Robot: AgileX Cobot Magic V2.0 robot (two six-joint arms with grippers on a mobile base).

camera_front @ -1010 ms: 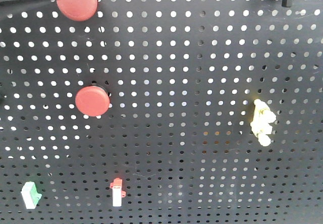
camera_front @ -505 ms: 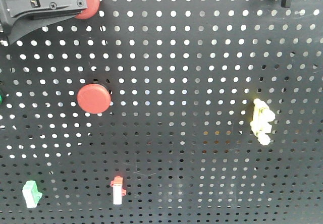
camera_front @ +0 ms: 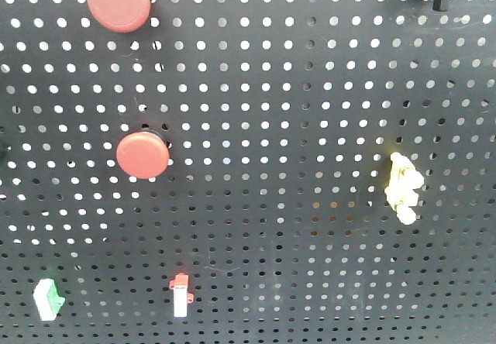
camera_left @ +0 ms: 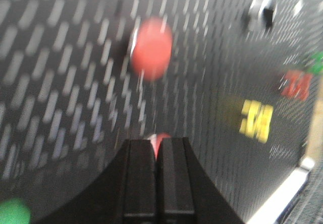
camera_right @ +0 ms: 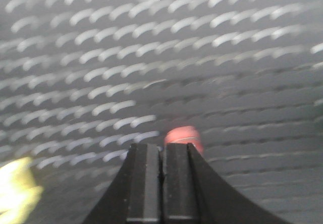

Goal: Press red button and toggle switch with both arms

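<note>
Red button (camera_front: pixel 118 1) — apart from left gripper (camera_left: pixel 157 143); jaws closed

A test-rig lab, seemingly — black pegboard (camera_front: pixel 304 102) (perforated throughout) carrying a red button (camera_front: pixel 118 1) and yellow switch (camera_front: pixel 403 187).

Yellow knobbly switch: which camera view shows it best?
The exterior front-facing view: the yellow switch is sharp and whole there, right of centre. The left wrist view shows only a motion-blurred yellow patch. The right wrist view catches a blurred bit, cut off at its lower-left corner.
</note>
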